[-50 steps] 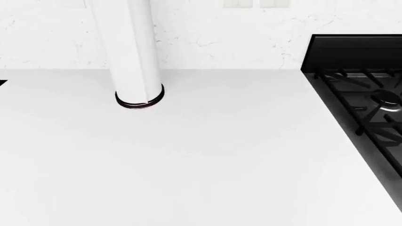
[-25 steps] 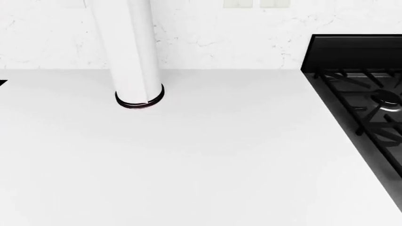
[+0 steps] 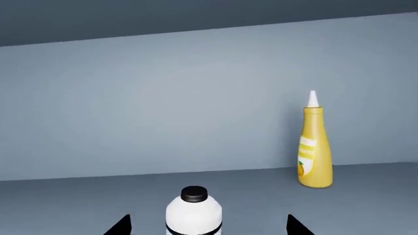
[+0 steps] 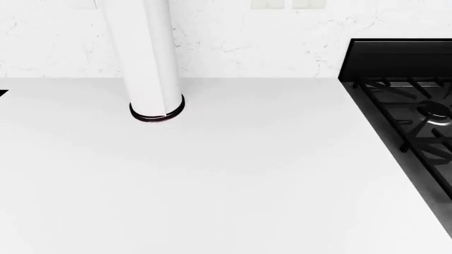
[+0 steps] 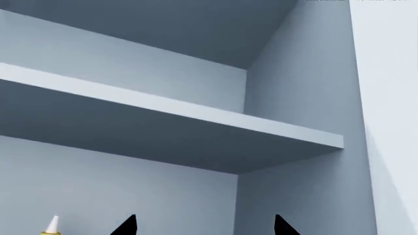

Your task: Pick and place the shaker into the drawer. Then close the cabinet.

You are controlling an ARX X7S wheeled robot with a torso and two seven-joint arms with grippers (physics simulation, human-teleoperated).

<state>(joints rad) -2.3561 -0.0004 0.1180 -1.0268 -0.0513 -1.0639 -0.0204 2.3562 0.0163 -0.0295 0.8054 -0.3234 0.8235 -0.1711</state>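
Note:
In the left wrist view the shaker (image 3: 193, 211), white with a black cap and a dark band, stands upright on the blue-grey floor of the cabinet (image 3: 163, 107). My left gripper (image 3: 207, 226) is open, and its two dark fingertips flank the shaker with clear gaps on both sides. My right gripper (image 5: 203, 226) is open too, with nothing between its tips; it faces the cabinet's shelf (image 5: 196, 122) and side wall. The drawer is out of view. Neither gripper shows in the head view.
A yellow squeeze bottle (image 3: 315, 147) stands on the same cabinet floor, off to one side of the shaker; its tip (image 5: 51, 225) shows in the right wrist view. The head view shows a white counter (image 4: 233, 180), a white tube (image 4: 152, 58) and a black stove (image 4: 416, 116) at right.

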